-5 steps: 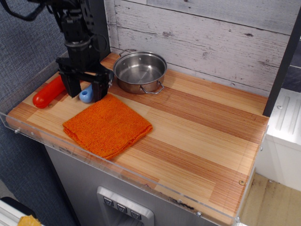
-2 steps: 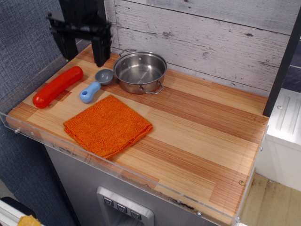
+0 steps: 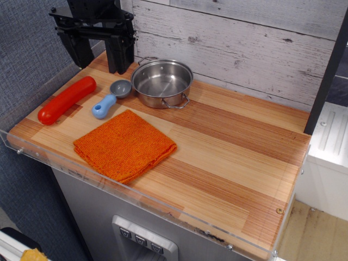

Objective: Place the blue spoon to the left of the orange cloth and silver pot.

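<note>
The blue spoon (image 3: 109, 99) lies flat on the wooden table, light-blue handle toward the front left, grey bowl touching the left side of the silver pot (image 3: 161, 82). The orange cloth (image 3: 124, 145) lies folded in front of the spoon and pot. My black gripper (image 3: 101, 61) hangs open and empty above the table's back left, above and behind the spoon, its two fingers (image 3: 119, 53) wide apart.
A long red sausage-shaped object (image 3: 66, 99) lies left of the spoon. A clear acrylic rim (image 3: 136, 197) runs along the table's front and left edges. A white plank wall (image 3: 239, 43) stands behind.
The gripper was low around the spoon's handle a second ago. It has let go and risen up and back. The spoon now lies free on the table.
</note>
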Available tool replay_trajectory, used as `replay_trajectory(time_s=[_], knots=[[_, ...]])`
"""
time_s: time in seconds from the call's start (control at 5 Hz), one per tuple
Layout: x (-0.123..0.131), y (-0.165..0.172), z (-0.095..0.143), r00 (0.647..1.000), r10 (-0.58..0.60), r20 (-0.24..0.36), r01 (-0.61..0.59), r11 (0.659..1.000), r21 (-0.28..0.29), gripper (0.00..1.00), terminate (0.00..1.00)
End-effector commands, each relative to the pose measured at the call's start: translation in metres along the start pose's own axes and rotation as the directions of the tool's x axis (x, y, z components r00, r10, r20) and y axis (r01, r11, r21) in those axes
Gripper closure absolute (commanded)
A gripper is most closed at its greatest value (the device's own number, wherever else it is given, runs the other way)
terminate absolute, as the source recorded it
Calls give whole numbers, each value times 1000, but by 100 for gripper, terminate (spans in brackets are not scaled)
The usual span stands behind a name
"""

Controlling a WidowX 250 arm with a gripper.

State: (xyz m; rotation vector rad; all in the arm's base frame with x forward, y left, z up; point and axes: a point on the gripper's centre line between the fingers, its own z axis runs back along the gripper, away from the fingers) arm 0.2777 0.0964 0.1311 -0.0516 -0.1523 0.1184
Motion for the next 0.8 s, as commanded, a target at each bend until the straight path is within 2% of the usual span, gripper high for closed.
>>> replay_trajectory(time_s=[0.0, 0.2, 0.4, 0.6], knots=[[2, 2, 9, 988, -150, 24, 148, 988, 53, 0, 0], [2, 2, 9, 990, -137, 31, 133, 986, 102, 0, 0], [2, 2, 9, 990, -137, 31, 133, 986, 102, 0, 0], [2, 2, 9, 990, -137, 31, 133, 986, 102, 0, 100]])
